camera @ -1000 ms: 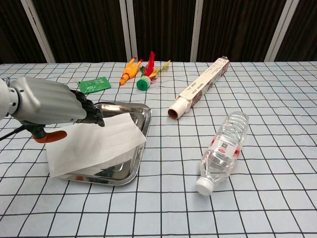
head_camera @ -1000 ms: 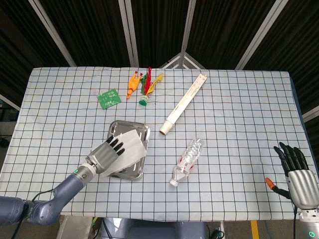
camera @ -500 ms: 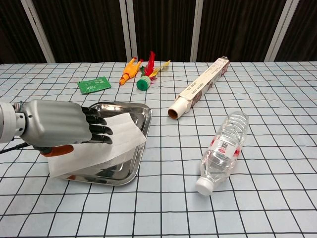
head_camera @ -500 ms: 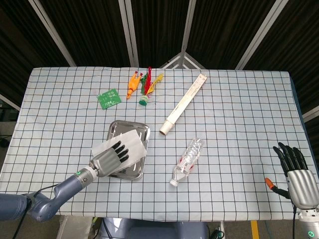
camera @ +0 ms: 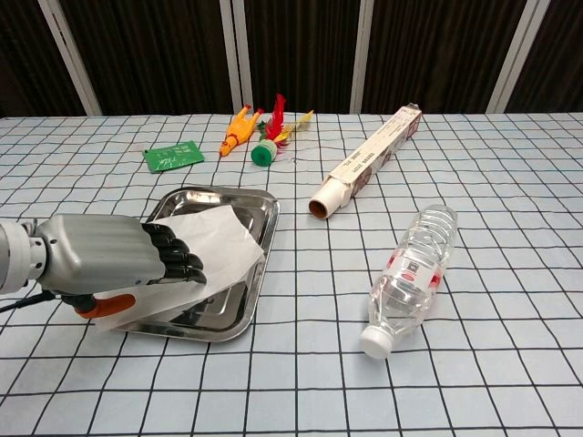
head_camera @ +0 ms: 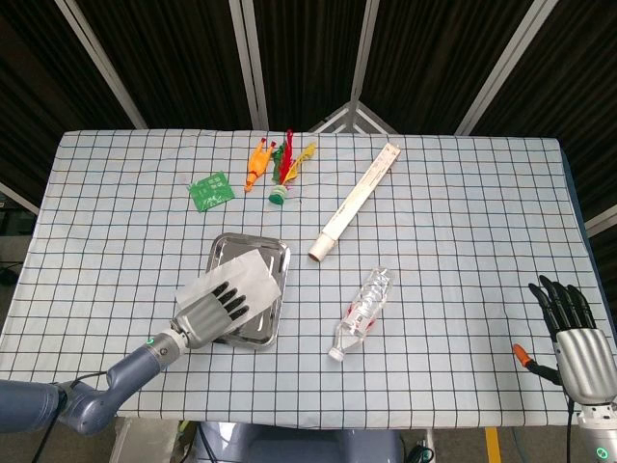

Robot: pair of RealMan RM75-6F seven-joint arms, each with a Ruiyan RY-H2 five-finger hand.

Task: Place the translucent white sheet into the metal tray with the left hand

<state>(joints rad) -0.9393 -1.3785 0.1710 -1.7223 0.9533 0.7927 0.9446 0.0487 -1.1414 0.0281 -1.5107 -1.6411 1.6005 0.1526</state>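
Left hand [camera: 123,264]: low at the tray's near-left corner, palm down, dark fingers [camera: 178,261] laid out flat on the sheet; whether it grasps the sheet or only rests on it, I cannot tell.
Right hand [head_camera: 576,336]: at the table's near-right edge, seen only from the head view, fingers spread, holding nothing.
Sheet [camera: 219,238]: white, translucent, draped over the tray's near-left part; its far-right portion lies inside, its near-left edge hangs over the rim under the hand.
Tray [camera: 258,206]: shiny metal, rectangular, flat on the cloth, left of centre.
Bottle [camera: 410,269]: clear plastic, white cap toward the near edge, lying on its side right of the tray, well apart from it.
Box [camera: 364,164]: long, cream, lying aslant beyond the bottle, its open end toward the tray.
Packet: green, flat, beyond the tray to the left.
Shuttlecock [camera: 269,141]: green base, red and yellow feathers, lying far centre.
Orange toy [camera: 236,129]: just left of the shuttlecock.
Table [camera: 510,228]: covered in a white cloth with a black grid.
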